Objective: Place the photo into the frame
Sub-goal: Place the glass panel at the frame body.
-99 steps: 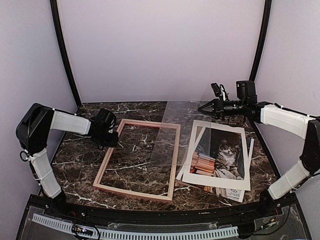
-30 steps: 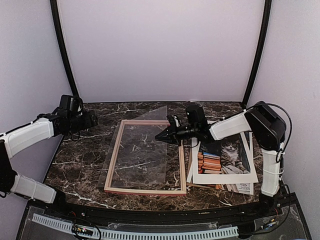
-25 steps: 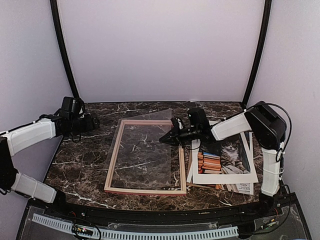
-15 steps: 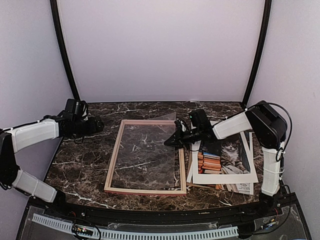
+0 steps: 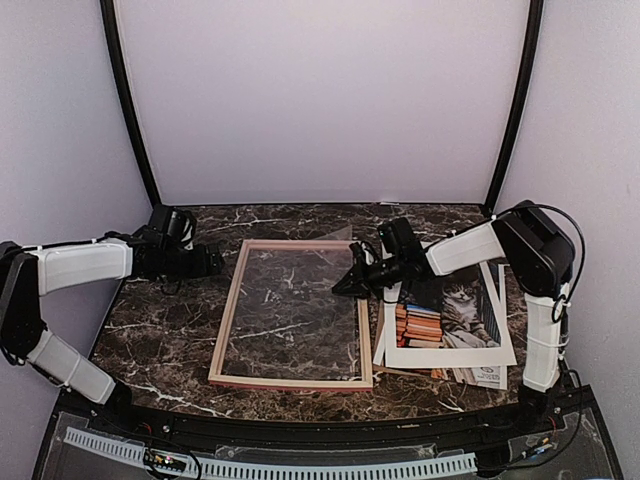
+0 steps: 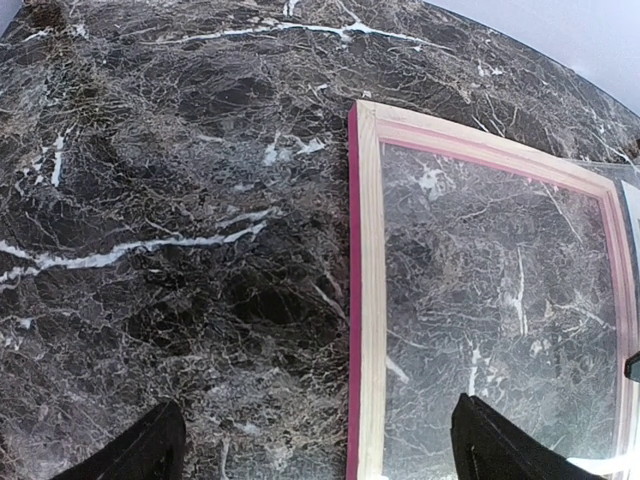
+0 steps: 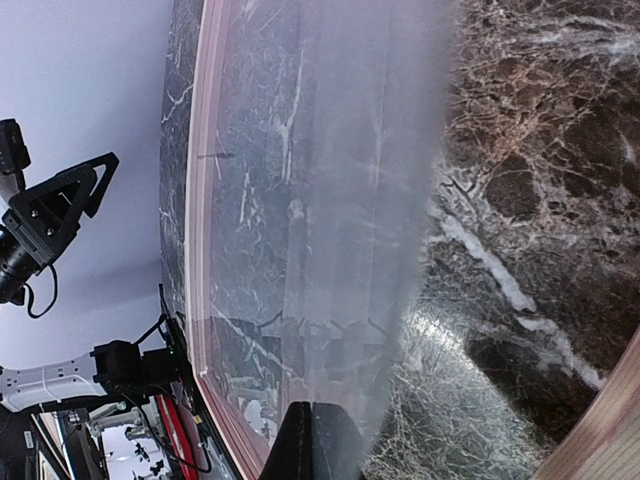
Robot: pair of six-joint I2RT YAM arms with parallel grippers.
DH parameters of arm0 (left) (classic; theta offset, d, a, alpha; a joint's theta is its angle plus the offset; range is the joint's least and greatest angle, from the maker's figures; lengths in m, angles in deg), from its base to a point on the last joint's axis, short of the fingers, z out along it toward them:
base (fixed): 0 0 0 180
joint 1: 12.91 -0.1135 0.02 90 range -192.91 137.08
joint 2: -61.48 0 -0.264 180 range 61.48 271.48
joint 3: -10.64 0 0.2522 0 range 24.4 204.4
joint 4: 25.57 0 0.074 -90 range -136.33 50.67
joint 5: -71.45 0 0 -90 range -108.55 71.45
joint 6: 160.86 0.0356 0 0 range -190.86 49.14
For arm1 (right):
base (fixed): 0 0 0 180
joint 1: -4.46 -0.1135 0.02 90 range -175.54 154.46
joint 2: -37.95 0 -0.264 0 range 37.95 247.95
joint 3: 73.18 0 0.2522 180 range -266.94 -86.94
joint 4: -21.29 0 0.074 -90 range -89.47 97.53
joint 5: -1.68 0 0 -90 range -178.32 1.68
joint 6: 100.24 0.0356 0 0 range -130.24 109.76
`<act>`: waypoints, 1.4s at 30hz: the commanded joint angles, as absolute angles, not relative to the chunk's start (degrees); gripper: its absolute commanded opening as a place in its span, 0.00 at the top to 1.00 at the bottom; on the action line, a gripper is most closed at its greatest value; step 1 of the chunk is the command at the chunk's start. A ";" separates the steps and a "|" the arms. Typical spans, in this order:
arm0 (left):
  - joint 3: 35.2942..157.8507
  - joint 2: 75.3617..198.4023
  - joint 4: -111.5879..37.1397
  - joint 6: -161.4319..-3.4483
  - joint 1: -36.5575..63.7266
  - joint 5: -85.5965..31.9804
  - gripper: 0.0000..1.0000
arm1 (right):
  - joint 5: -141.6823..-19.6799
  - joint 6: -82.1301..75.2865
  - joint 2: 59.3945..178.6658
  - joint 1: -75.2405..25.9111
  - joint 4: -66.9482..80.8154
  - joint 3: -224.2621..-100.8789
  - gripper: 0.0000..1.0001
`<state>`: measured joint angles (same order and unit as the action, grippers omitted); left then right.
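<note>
The frame [image 5: 290, 381] lies mid-table with its pale wood reverse up; its pink edge [image 6: 352, 300] shows in the left wrist view. A clear sheet [image 5: 295, 300] lies over the frame's opening. My right gripper [image 5: 345, 284] is shut on the sheet's right edge, low over the frame's right rail. In the right wrist view the closed gripper [image 7: 316, 440] pinches the sheet [image 7: 340, 200]. The photo [image 5: 447, 318], cat and books face up, lies right of the frame. My left gripper [image 5: 213, 262] hovers open just left of the frame; in its own view the gripper [image 6: 315, 455] straddles the left rail.
More paper sheets [image 5: 480, 378] stick out from under the photo at the front right. The dark marble table [image 5: 160, 330] ends at purple walls, with black poles [image 5: 130, 110] at the back corners. The right forearm crosses above the photo's top edge.
The right gripper has lowered the tilted clear sheet until it lies nearly flat in the frame. The left arm has moved right, closer to the frame's left rail.
</note>
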<state>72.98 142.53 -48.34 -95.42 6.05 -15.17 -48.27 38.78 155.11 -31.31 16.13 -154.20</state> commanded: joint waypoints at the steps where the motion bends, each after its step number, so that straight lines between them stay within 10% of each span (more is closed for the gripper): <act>1: 74.35 143.27 -47.68 -94.59 6.69 -15.91 0.05 | -46.86 36.43 155.34 -31.12 14.65 -156.24 1.00; 42: 75.10 146.14 -47.29 -94.30 7.82 -16.17 0.05 | -43.94 32.20 155.88 -31.03 8.27 -159.52 1.00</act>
